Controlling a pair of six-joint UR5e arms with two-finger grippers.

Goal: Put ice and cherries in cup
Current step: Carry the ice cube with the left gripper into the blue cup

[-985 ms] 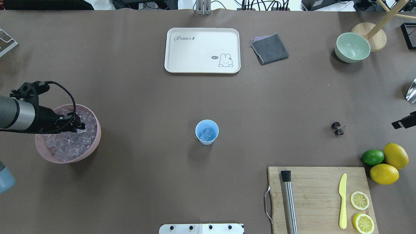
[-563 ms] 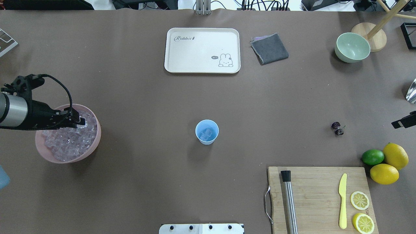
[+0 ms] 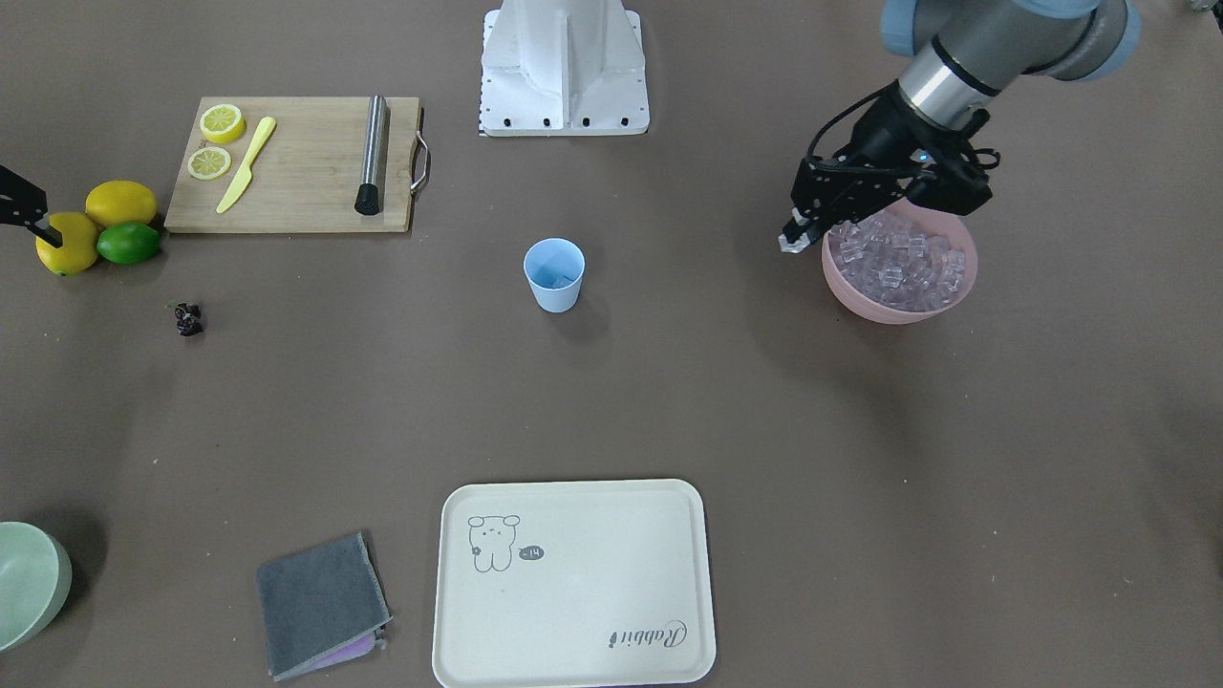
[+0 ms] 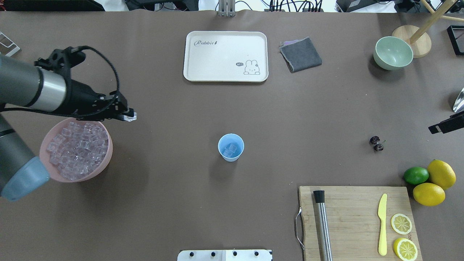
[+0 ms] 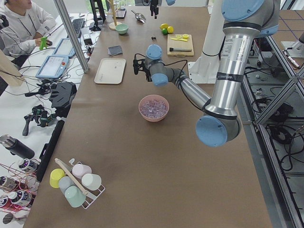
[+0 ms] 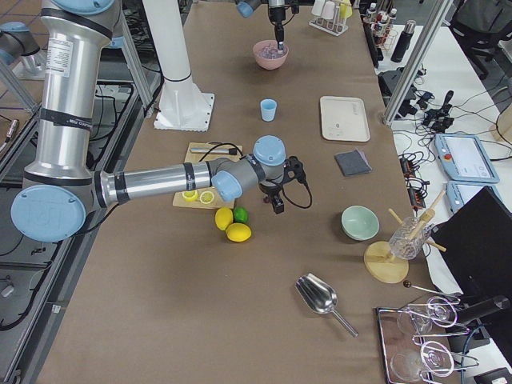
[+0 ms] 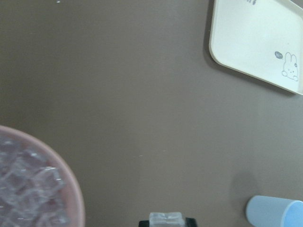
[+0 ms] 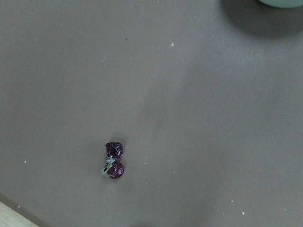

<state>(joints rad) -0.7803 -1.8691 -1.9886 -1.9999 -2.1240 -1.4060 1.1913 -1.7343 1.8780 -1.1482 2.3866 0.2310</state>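
Observation:
The light blue cup stands mid-table with a few ice cubes inside; it also shows in the front view and the left wrist view. My left gripper is shut on one clear ice cube and holds it above the table, just beyond the pink bowl, which is full of ice. The dark cherries lie on the table at the right, also in the right wrist view. My right gripper shows only at the view's edge, above and to the right of the cherries; it is wide open.
A white rabbit tray and a grey cloth lie at the far side. A pale green bowl is far right. A cutting board with muddler, knife and lemon slices is near right, with lemons and a lime beside it.
My left gripper has lifted out of the pink bowl with an ice cube and moved away and toward the cup. The right gripper has shifted slightly.

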